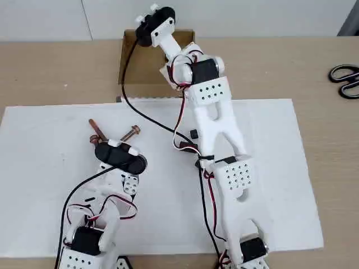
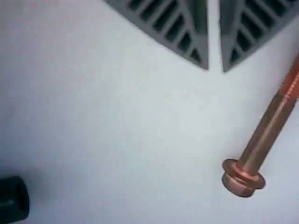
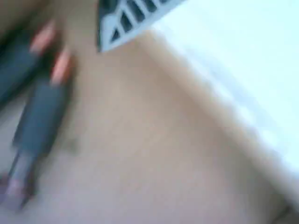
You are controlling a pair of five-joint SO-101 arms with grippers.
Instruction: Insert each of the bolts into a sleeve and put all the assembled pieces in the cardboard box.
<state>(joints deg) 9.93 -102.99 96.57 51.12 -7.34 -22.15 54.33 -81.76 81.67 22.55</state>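
Two copper bolts [image 1: 96, 130] [image 1: 130, 133] lie on the white sheet just ahead of my left gripper [image 1: 114, 143]. In the left wrist view one bolt [image 2: 261, 140] lies head down beside the gripper [image 2: 216, 67], whose grey ribbed fingers [image 2: 187, 32] stand almost together with nothing between them. A black sleeve [image 2: 11, 198] peeks in at the edge. My right arm stretches over the cardboard box [image 1: 128, 56]. Its wrist view shows one finger [image 3: 131, 18] above the box floor, where dark sleeves with copper ends [image 3: 42, 107] lie, blurred.
The white sheet [image 1: 56, 185] covers most of the wooden table. Black scissors [image 1: 345, 78] lie at the far right edge. A small black piece [image 1: 193, 134] sits beside the right arm. Black cables trail from both arms.
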